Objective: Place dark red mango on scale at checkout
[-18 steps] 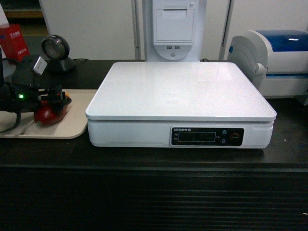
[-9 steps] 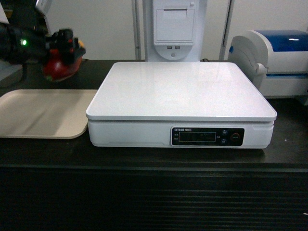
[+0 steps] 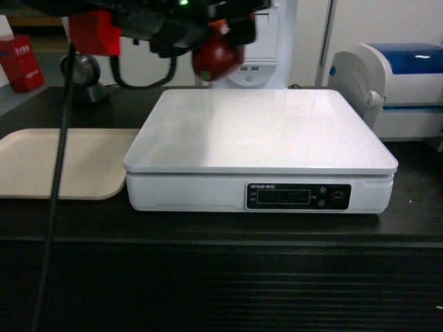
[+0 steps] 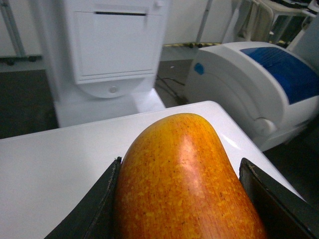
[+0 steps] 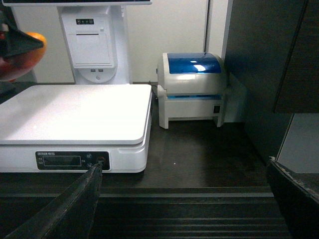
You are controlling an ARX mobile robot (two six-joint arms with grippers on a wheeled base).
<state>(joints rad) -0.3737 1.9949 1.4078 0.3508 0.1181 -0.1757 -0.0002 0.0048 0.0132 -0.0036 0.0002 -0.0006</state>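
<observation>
The dark red mango hangs in the air over the back left part of the white scale, which rests on the dark checkout counter. My left gripper is shut on it. In the left wrist view the mango's orange-yellow end fills the space between the black fingers, with the scale's top plate below. The right wrist view shows the mango at its left edge above the scale. My right gripper is open and holds nothing, low in front of the ribbed counter front.
A beige tray lies left of the scale. A white-and-blue printer stands to its right, a white receipt terminal behind it, a black scanner and red box at back left. A black cable hangs over the tray.
My left gripper lifted the mango off the beige tray, then carried it up and to the right. It now hangs over the scale's back left part.
</observation>
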